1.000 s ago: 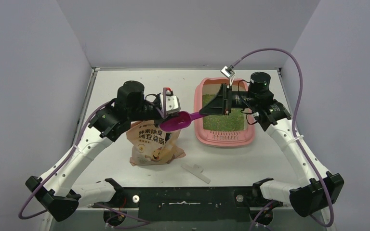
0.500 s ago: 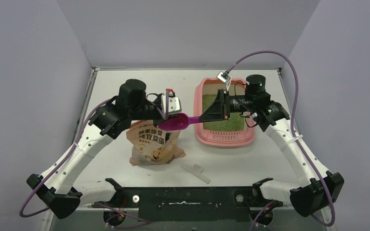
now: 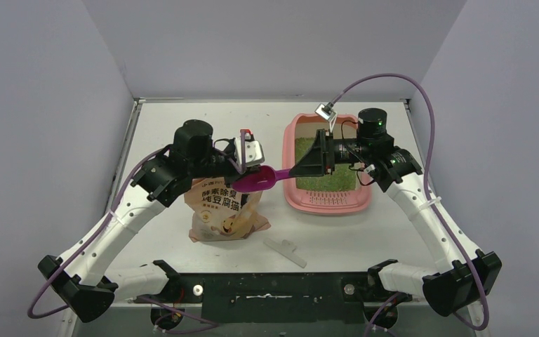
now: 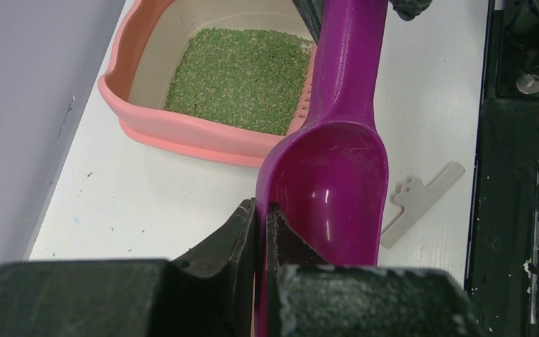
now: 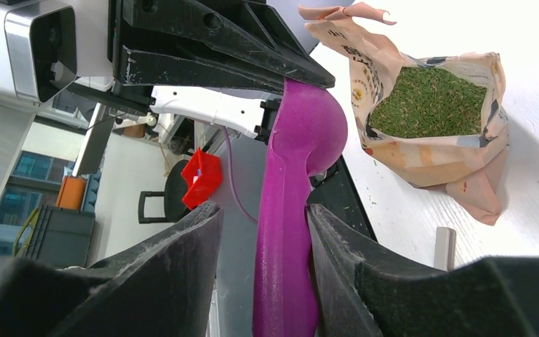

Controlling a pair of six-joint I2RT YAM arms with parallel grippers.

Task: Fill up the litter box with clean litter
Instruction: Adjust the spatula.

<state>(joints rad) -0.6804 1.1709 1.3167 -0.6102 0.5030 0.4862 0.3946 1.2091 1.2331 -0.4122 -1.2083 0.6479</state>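
The left tool (image 4: 261, 210) is closed tight on the bowl rim of the scoop (image 4: 337, 182), with the open bag (image 3: 217, 210) below it. The right tool (image 5: 263, 210) stands loose around the handle, with a gap on one side, and grips nothing. The litter box (image 4: 182, 133) lies under the right tool and its litter (image 4: 242, 77) makes a thin bed. I judge that the right tool should draw straight back along the handle, because a rim pinch turns easily.

white arm links (image 3: 105, 228), black joints (image 3: 191, 140) and bases (image 3: 77, 289), looping purple cables (image 3: 431, 140).
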